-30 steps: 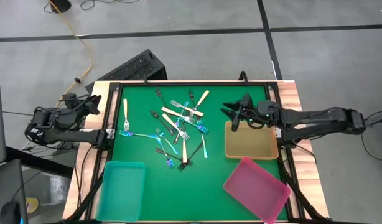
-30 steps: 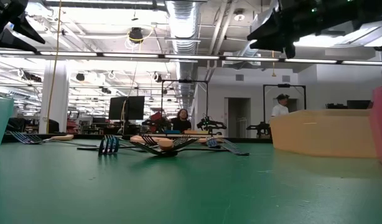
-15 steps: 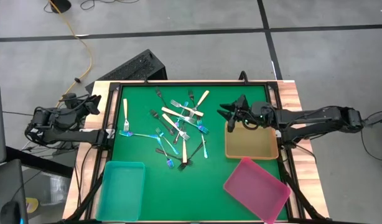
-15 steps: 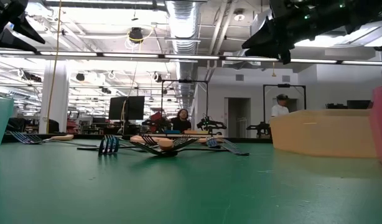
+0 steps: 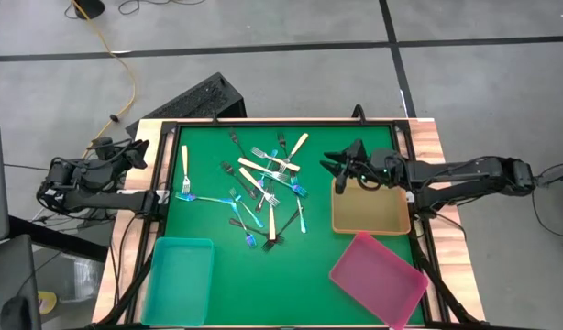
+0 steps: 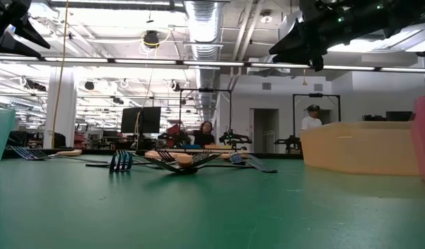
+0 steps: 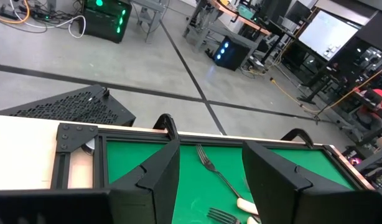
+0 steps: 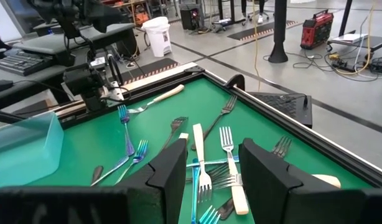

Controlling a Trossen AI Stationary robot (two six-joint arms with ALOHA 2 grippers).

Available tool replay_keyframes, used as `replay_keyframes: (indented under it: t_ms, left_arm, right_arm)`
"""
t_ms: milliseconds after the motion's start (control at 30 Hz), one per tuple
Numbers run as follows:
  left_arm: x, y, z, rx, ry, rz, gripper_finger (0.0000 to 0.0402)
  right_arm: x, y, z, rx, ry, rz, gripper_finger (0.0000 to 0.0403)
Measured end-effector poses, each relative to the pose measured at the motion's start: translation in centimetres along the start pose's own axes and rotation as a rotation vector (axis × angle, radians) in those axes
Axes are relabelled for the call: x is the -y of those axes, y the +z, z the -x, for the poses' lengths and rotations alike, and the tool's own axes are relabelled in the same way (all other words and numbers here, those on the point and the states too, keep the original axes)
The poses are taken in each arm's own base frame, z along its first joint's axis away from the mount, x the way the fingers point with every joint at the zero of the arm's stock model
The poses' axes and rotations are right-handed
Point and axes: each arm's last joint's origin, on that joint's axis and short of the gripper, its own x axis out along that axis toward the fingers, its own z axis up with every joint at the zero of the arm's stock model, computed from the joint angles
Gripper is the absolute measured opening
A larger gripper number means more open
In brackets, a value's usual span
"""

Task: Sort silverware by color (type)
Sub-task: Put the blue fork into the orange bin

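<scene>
The silverware (image 5: 266,188) lies in a loose crossed heap on the green mat's (image 5: 208,229) middle: cream-handled forks (image 8: 199,155), dark forks (image 5: 237,145) and blue iridescent forks (image 8: 124,129). One cream-handled fork (image 5: 183,160) lies by the left edge, its tines at a blue iridescent fork. My right gripper (image 5: 335,167) hovers open, well above the mat, between the heap and the tan tray (image 5: 370,209); its fingers (image 8: 169,177) point at the heap. My left gripper (image 5: 135,154) waits open over the table's left frame, with a fork (image 7: 214,171) in view between its fingers and far beyond them.
A teal tray (image 5: 179,280) stands at the near left and a pink tray (image 5: 378,280) at the near right, tilted against the tan one. A black frame (image 5: 263,122) rims the mat. A dark box (image 5: 194,99) sits beyond the far edge. People show in the room behind (image 6: 201,131).
</scene>
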Motion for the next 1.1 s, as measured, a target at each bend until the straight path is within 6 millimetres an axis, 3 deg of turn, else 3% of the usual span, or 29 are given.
replay_keyframes:
  t_ms: [1100]
  left_arm:
    - [-0.12, 0.34, 0.02, 0.105, 0.06, -0.003, 0.0158]
  right_arm:
    - [-0.01, -0.01, 0.01, -0.001, 0.0, 0.008, 0.0169]
